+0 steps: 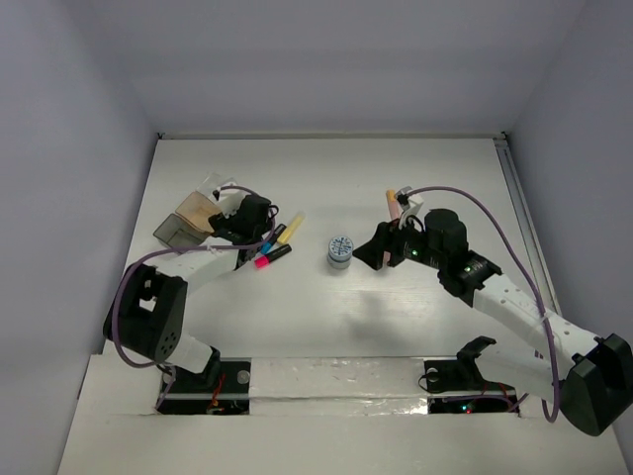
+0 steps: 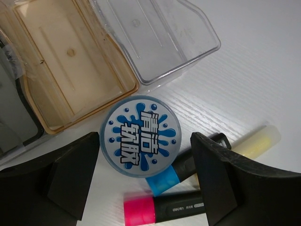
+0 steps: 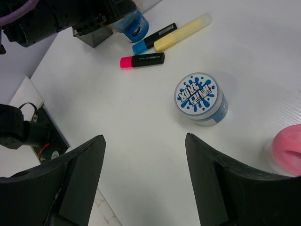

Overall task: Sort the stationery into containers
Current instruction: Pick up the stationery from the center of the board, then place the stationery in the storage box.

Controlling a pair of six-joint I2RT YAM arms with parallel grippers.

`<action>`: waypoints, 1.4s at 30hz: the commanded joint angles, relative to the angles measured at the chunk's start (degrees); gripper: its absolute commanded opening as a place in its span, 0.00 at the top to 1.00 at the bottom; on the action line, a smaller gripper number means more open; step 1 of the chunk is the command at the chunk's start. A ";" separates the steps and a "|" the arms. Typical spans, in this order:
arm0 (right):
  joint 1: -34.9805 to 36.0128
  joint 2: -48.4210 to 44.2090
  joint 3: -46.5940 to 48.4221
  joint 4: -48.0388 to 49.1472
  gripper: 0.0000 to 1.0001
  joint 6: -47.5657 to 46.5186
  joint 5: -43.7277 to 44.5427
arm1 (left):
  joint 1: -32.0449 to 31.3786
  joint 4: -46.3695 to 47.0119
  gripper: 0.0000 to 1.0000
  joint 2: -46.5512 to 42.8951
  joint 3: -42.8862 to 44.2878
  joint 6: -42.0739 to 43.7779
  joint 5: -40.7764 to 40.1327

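table (image 1: 396,327) white, under both arms | right claw (image 3: 143,141) released, fingers wide apart over the table — blue-and-white tin (image 3: 201,99) upright just beyond it | left claw (image 2: 145,141) jaws flank a second tin (image 2: 140,135) — grip cannot be told | tan box (image 2: 56,61) adjoining clear box (image 2: 155,33), near that tin | three highlighters (image 2: 178,207), pink, blue and yellow caps, lying beside it

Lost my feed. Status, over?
Left pincer straddling one tin, grip unclear. Right pincer open, empty; second tin ahead, path clear. Three highlighters loose, unsorted.
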 commanded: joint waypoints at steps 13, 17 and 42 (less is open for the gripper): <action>0.45 -1.00 -0.40 2.58 0.25 -0.89 0.82 | 1.11 -1.97 0.61 -2.46 3.36 0.29 0.13; 0.45 -0.38 -0.31 2.76 0.25 -0.80 0.82 | -0.21 -2.58 0.73 -12.05 4.33 1.96 1.36; 0.45 -4.78 -1.10 0.92 0.25 -1.50 3.02 | 26.60 -12.96 0.70 -12.34 7.41 6.10 2.08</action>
